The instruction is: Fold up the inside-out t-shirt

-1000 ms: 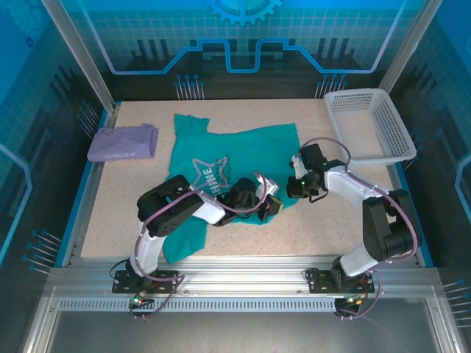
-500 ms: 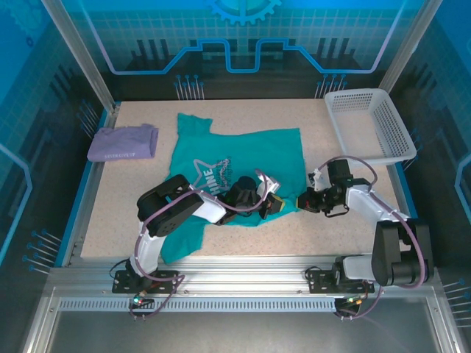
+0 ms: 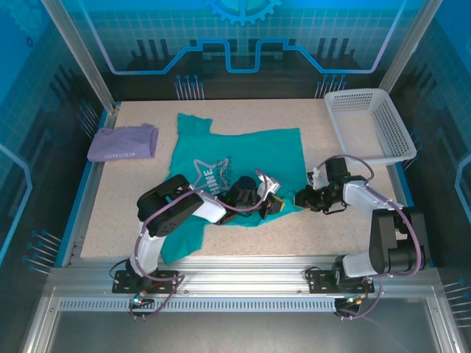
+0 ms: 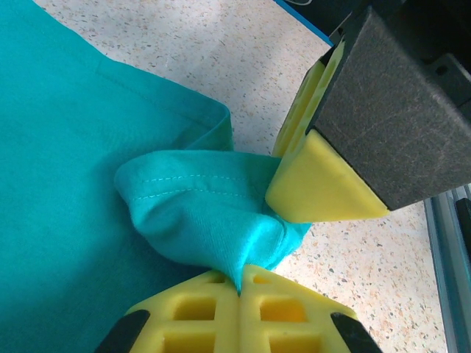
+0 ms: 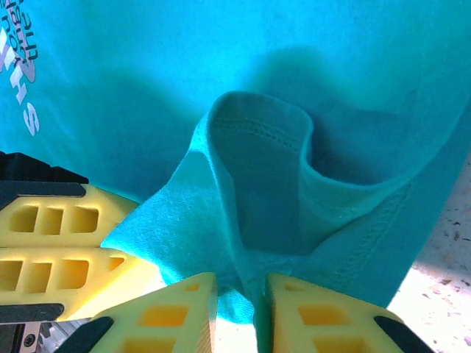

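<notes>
A folded lavender garment (image 3: 122,143) lies at the far-left edge of the speckled surface (image 3: 331,235), a strip of bare top between it and the teal t-shirt (image 3: 250,151). The shirt is spread flat in the middle, one sleeve (image 3: 193,125) pointing to the far side and its near-left corner close to the front edge. A pale star print (image 3: 213,173) with lettering shows on the cloth. At the near-right hem the left hand (image 3: 275,206) is clenched on a bunched fold of stitched fabric. Just beside it the right hand (image 3: 299,198) has its fingers parted a little either side of the same hem. Open surface runs on rightward to the white mesh basket (image 3: 372,125) at the far-right corner, blue-patterned panels behind
</notes>
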Available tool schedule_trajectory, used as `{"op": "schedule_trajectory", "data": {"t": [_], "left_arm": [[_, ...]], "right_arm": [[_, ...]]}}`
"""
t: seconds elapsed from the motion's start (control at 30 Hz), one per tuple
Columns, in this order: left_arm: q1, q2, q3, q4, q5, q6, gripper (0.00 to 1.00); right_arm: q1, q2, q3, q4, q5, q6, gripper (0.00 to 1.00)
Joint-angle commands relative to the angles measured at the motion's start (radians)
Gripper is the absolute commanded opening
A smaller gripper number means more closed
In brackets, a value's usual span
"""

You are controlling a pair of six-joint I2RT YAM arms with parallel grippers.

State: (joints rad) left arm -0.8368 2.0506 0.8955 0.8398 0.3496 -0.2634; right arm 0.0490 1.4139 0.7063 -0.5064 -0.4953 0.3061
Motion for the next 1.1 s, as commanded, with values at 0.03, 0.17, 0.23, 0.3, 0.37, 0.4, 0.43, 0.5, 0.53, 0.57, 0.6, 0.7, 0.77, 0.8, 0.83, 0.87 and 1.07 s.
{"op": "schedule_trajectory", "data": {"t": [0.03, 0.17, 0.23, 0.3, 0.37, 0.4, 0.43, 0.5, 0.53, 0.57, 0.6, 0.7, 0.77, 0.8, 0.83, 0.87, 1.07], "left_arm": [[0.005, 0.02, 0.016, 0.007, 0.03, 0.0, 0.0], [0.005, 0.02, 0.018, 0.009, 0.032, -0.002, 0.0], [0.005, 0.02, 0.017, 0.009, 0.032, -0.002, 0.0], [0.005, 0.02, 0.016, 0.009, 0.032, -0.002, 0.0], [0.005, 0.022, 0.016, 0.011, 0.033, -0.003, 0.0], [0.005, 0.022, 0.016, 0.011, 0.033, -0.002, 0.0], [0.005, 0.021, 0.016, 0.011, 0.034, -0.003, 0.0], [0.005, 0.021, 0.016, 0.012, 0.034, -0.003, 0.0], [0.005, 0.021, 0.016, 0.012, 0.034, -0.004, 0.0], [0.005, 0.021, 0.016, 0.011, 0.034, -0.004, 0.0], [0.005, 0.023, 0.016, 0.012, 0.034, -0.004, 0.0], [0.005, 0.026, 0.018, 0.011, 0.034, -0.006, 0.0], [0.005, 0.028, 0.019, 0.013, 0.035, -0.007, 0.0], [0.005, 0.027, 0.019, 0.013, 0.035, -0.006, 0.0], [0.005, 0.028, 0.019, 0.013, 0.035, -0.006, 0.0], [0.005, 0.026, 0.02, 0.013, 0.035, -0.007, 0.0], [0.011, -0.042, -0.016, 0.012, -0.006, -0.023, 0.34]], "right_arm": [[-0.016, -0.014, 0.022, -0.014, 0.024, -0.017, 0.25], [-0.02, -0.016, 0.025, -0.014, 0.024, -0.019, 0.2], [-0.02, -0.015, 0.024, -0.016, 0.03, -0.021, 0.18], [-0.022, -0.016, 0.024, -0.016, 0.037, -0.021, 0.18], [-0.024, -0.019, 0.025, -0.014, 0.037, -0.02, 0.19], [-0.024, -0.019, 0.027, -0.014, 0.038, -0.019, 0.2], [-0.024, -0.019, 0.027, -0.015, 0.041, -0.019, 0.19], [-0.027, -0.021, 0.028, -0.017, 0.047, -0.022, 0.19], [-0.029, -0.023, 0.028, -0.017, 0.048, -0.022, 0.19], [-0.03, -0.025, 0.028, -0.017, 0.047, -0.023, 0.19], [-0.032, -0.027, 0.027, -0.017, 0.048, -0.022, 0.19], [-0.034, -0.031, 0.027, -0.015, 0.049, -0.022, 0.14], [-0.035, -0.036, 0.024, -0.011, 0.044, -0.024, 0.08], [-0.035, -0.041, 0.025, -0.009, 0.042, -0.023, 0.05], [-0.036, -0.045, 0.023, -0.007, 0.042, -0.023, 0.03], [-0.04, -0.054, 0.023, -0.006, 0.043, -0.021, 0.01], [-0.087, -0.113, -0.003, 0.059, 0.066, 0.018, 0.0]]}}
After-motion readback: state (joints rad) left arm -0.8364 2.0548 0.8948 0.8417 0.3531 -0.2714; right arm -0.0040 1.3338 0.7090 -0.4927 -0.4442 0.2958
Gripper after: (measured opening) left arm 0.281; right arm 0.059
